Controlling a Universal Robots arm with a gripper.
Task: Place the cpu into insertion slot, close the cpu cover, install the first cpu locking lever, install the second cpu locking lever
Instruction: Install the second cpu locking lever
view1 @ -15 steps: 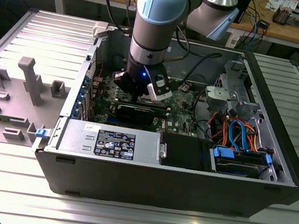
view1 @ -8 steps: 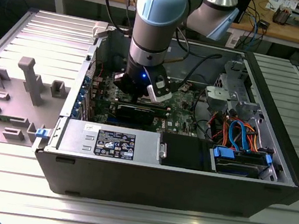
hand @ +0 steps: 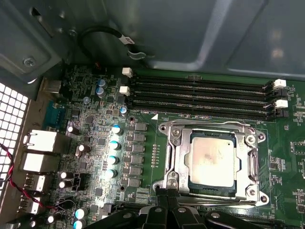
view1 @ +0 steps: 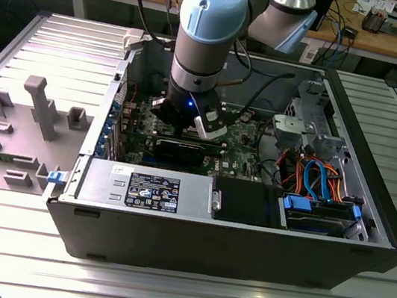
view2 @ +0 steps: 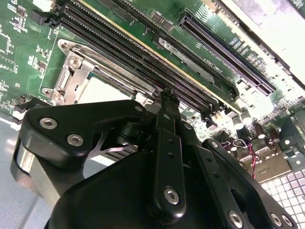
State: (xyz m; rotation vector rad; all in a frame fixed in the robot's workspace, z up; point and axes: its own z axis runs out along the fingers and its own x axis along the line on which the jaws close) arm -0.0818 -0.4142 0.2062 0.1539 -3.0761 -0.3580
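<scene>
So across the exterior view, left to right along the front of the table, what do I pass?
Grey fixture blocks → blue latch at the case corner → labelled power supply → black box → blue drive caddy.

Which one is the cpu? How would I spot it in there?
Look at the green motherboard inside the open computer case. Below the four long black memory slots sits a shiny silver cpu cover, closed down. The cpu is the flat silvery square showing through its window, the one plain metal square among tiny parts.
</scene>
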